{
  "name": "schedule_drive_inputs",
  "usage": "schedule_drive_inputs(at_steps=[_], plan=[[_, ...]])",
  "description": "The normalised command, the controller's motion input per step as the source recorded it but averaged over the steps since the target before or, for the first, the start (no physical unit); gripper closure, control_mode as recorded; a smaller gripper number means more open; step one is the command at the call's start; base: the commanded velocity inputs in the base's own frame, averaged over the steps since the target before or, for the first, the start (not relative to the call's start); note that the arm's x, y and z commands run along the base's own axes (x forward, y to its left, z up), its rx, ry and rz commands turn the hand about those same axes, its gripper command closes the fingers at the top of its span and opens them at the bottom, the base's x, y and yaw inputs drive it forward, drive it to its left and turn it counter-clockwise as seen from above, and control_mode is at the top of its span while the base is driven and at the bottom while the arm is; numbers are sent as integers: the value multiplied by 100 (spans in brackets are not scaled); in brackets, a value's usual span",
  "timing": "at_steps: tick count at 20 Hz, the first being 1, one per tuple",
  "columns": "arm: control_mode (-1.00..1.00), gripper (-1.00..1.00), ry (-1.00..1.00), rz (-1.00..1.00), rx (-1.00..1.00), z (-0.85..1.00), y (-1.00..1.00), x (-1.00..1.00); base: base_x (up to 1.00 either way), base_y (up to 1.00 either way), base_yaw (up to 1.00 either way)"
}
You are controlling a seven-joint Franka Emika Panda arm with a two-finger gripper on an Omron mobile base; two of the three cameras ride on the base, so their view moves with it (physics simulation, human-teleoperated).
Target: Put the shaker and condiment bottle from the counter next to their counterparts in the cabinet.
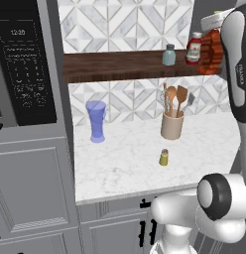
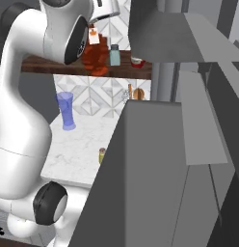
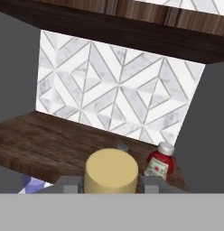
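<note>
Clamping the condiment bottle (image 3: 111,171) just under its tan cap, the gripper (image 3: 105,184) holds it upright at the cabinet (image 1: 115,67) edge — long axis vertical. Ahead and slightly right of the gripper stands the squat red bottle (image 3: 160,164), close by; setting down beside it looks next. Far below sits the shaker (image 1: 164,157), on the worktop (image 1: 125,163).

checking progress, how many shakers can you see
2: the olive-yellow shaker stands on the counter; the pale blue-grey shaker stands on the cabinet shelf. Others may be hidden.
</note>
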Motion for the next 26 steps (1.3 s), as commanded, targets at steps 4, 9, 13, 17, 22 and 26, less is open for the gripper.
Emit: schedule_drive_inputs(at_steps=[4, 9, 13, 17, 22, 26], plan=[[-100, 100, 0, 0, 0, 0, -6, 14, 0, 0, 0], [-100, 100, 0, 0, 2, 0, -11, 21, 0, 0, 0], [-100, 100, 0, 0, 3, -1, -1, 3, 0, 0, 0], [-100, 100, 3, 0, 0, -16, 0, 0, 0, 0, 0], [-100, 100, 3, 0, 0, -7, 0, 3, 0, 0, 0], [-100, 100, 0, 0, 0, 0, -1, 32, 0, 0, 0]])
